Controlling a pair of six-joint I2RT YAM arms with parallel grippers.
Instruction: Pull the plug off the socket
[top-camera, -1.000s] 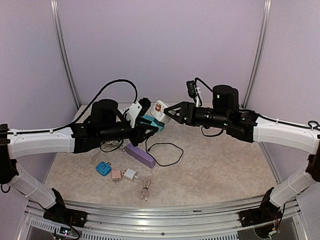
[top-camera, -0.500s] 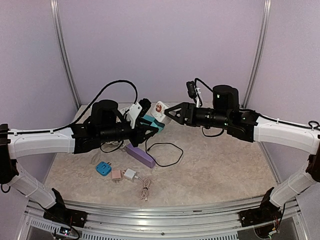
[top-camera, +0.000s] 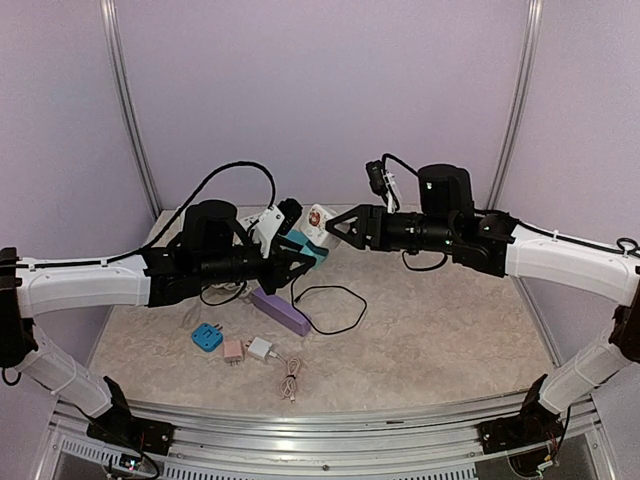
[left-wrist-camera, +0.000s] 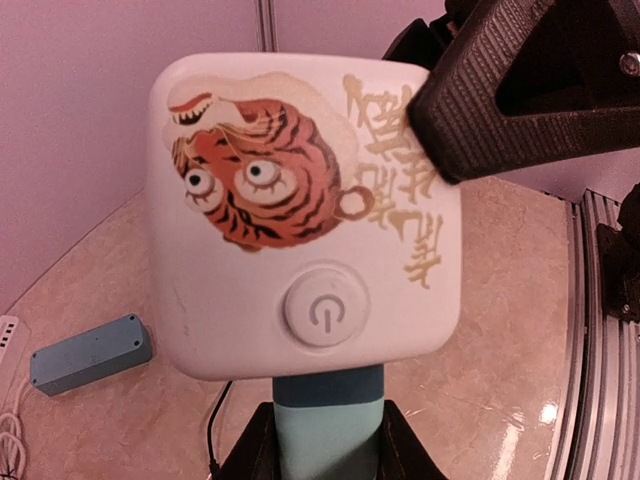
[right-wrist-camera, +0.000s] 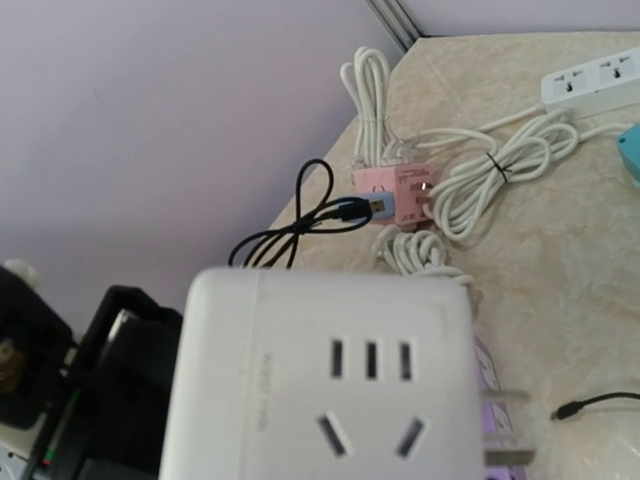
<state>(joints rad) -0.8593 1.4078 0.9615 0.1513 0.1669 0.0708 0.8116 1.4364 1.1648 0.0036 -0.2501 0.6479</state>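
A white cube socket (top-camera: 318, 217) with a tiger print is held in the air above the back of the table. A teal plug (top-camera: 300, 245) sticks out of its underside. My left gripper (top-camera: 292, 252) is shut on the teal plug (left-wrist-camera: 328, 420), with the cube (left-wrist-camera: 300, 210) right above its fingers. My right gripper (top-camera: 338, 225) is shut on the cube; one of its fingers (left-wrist-camera: 530, 90) reaches the cube's upper right corner. In the right wrist view the cube's socket face (right-wrist-camera: 330, 380) fills the lower frame and my own fingers do not show.
On the table lie a purple power strip (top-camera: 280, 310), a black cable loop (top-camera: 330, 305), a blue adapter (top-camera: 207, 337), a pink adapter (top-camera: 233, 350) and a white charger (top-camera: 262, 349). A white power strip (right-wrist-camera: 595, 75), white cords (right-wrist-camera: 480, 175) and a pink cube (right-wrist-camera: 395, 195) lie at the back.
My right gripper has hardly moved, still shut on the white cube. My left arm holds the plug and cube still.
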